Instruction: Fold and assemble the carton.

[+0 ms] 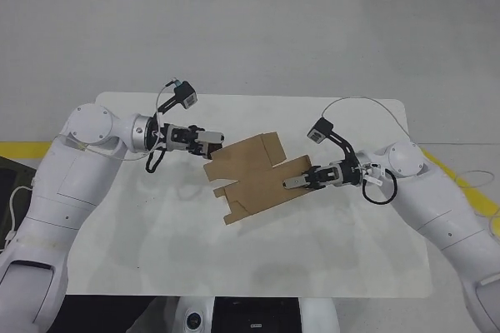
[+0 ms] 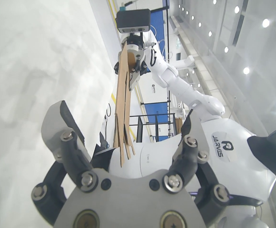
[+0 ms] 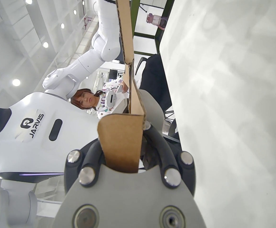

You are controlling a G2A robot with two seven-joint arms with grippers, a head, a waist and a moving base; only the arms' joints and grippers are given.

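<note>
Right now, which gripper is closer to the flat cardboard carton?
Right. The right gripper is shut on a flap at one side of the cardboard carton. The left gripper is open just off the opposite edge and does not appear to be gripping it.

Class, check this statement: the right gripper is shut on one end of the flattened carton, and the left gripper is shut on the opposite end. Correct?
No. The right gripper is shut on one end of the flattened carton, but the left gripper is open at the opposite end, its fingers spread apart. The left wrist view shows this.
</note>
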